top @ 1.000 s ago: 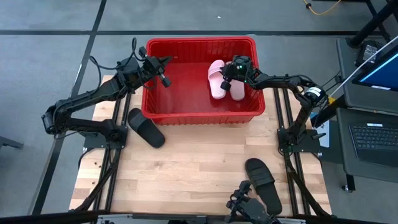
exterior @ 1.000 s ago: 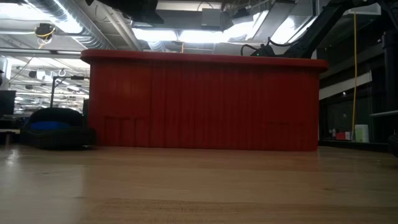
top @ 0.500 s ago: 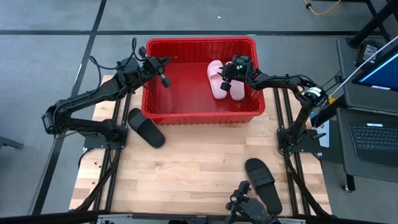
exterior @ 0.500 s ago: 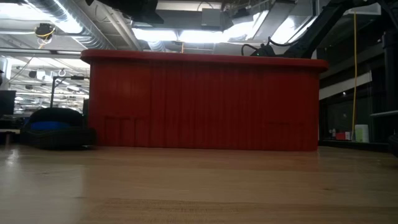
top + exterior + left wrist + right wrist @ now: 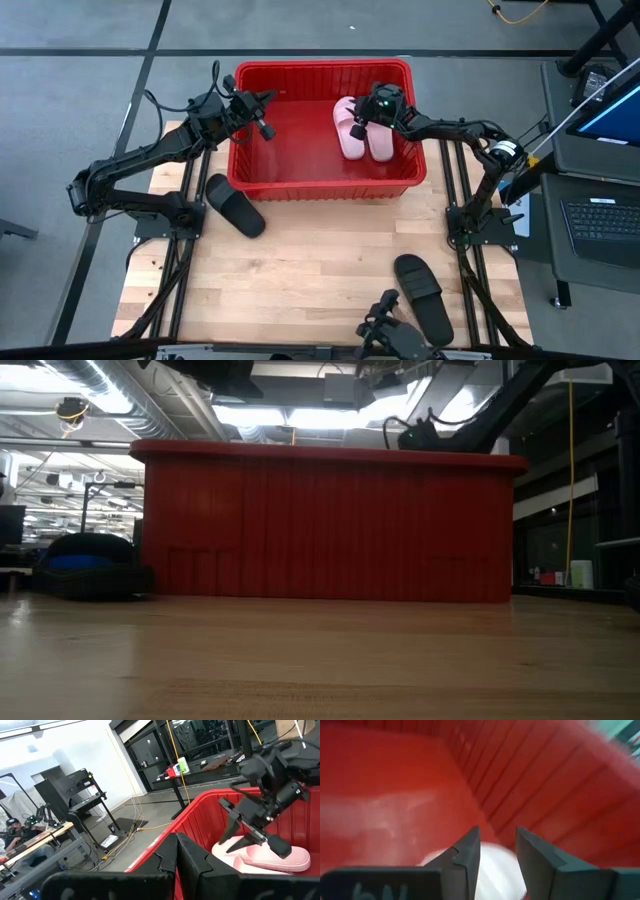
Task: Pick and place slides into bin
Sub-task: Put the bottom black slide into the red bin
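Red plastic with ribbed walls, the bin (image 5: 322, 75) sits at the far middle of the wooden tabletop (image 5: 320, 265). Two pink slides (image 5: 355, 130) lie side by side on its floor, toward its right end, touching each other along their length.

Above them hangs the right gripper (image 5: 368, 112), reaching in over the bin's right wall. Its jaws are released, with a narrow gap between them and nothing held; the right wrist view shows the two dark fingers (image 5: 466, 856) parted over a pale patch that is probably one of the pink slides, though the picture is too soft there to be sure. From the left wrist view the same gripper (image 5: 243, 826) shows hanging over the pink pair with its fingers apart.

At the bin's left wall, near the far left corner, the left gripper (image 5: 262, 118) waits above the rim; its jaws look pressed together on nothing.

Both black slides remain on the tabletop outside the bin. One black slide (image 5: 235, 204) lies just in front of the bin's near left corner. The other black slide (image 5: 423, 294) lies well apart from the bin, toward the near right of the tabletop.
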